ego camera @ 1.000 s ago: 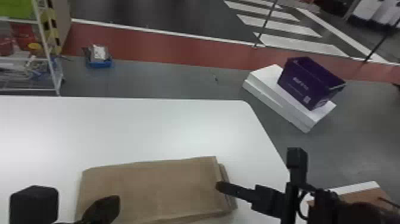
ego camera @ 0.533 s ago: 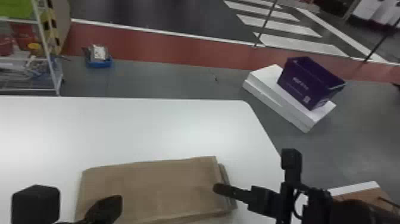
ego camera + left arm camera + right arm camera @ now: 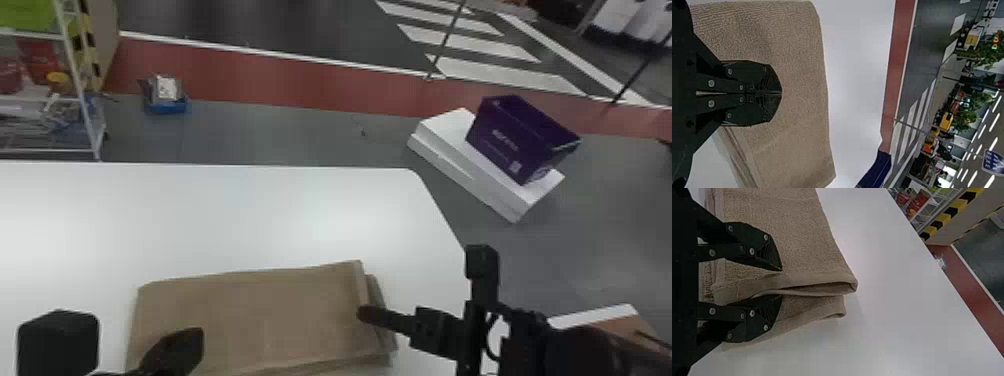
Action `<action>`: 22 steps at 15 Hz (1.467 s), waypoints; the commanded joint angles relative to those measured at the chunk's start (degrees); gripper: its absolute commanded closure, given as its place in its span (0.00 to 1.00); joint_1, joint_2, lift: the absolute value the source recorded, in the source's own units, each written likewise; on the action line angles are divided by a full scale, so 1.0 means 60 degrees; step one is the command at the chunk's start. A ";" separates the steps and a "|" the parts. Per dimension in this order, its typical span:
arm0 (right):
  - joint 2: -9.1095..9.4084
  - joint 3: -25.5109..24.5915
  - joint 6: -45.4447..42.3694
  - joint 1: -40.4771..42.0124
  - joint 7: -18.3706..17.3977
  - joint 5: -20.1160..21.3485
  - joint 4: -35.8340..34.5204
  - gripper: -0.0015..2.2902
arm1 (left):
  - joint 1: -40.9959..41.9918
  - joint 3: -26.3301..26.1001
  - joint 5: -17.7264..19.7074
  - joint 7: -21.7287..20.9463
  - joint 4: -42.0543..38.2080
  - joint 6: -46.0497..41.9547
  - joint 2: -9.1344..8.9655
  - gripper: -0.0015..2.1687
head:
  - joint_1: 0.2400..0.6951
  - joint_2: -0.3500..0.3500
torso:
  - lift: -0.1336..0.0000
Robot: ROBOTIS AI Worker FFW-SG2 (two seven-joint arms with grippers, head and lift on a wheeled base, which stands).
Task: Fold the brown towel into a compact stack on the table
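Observation:
The brown towel [image 3: 250, 320] lies folded in a flat rectangle at the near side of the white table, its layers slightly offset at the right end. Over its left part is my left gripper [image 3: 189, 342]. The left wrist view has the left gripper [image 3: 781, 93] shut above the towel [image 3: 797, 78], nothing visible between its fingers. At the towel's right end is my right gripper [image 3: 369, 315]. In the right wrist view the right gripper [image 3: 782, 282] is open, its fingers on either side of the upper layers' edge of the towel [image 3: 789, 235]; a lower layer sticks out beyond.
Bare white tabletop [image 3: 225, 215] extends beyond the towel, with the table's right edge near my right arm. On the floor past it, a purple bin [image 3: 520, 140] rests on white boxes [image 3: 450, 150]. A shelf rack [image 3: 80, 100] stands at the far left.
My right gripper's body has shifted a little to the left, with its fingertip still at the towel's right end. The left gripper has not moved. The towel looks unchanged.

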 commanded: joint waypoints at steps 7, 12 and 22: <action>0.0009 -0.1111 0.0049 0.0542 0.0192 -0.2242 -0.1588 0.80 | -0.0008 0.0112 -0.0026 0.0000 -0.0039 0.0356 0.0000 0.86 | 1.00 0.06 | 0.07; 0.0009 -0.3528 0.0049 0.0102 0.0061 -0.3590 -0.1998 0.80 | -0.0125 0.0039 -0.0056 0.0029 -0.0112 0.0502 0.0000 0.86 | 1.00 0.00 | 0.07; 0.0009 -0.2869 0.0049 0.0747 0.0559 -0.2784 -0.1530 0.80 | -0.0316 -0.0342 0.0032 0.0205 0.0093 0.0063 -0.0015 0.86 | 1.00 0.00 | 0.07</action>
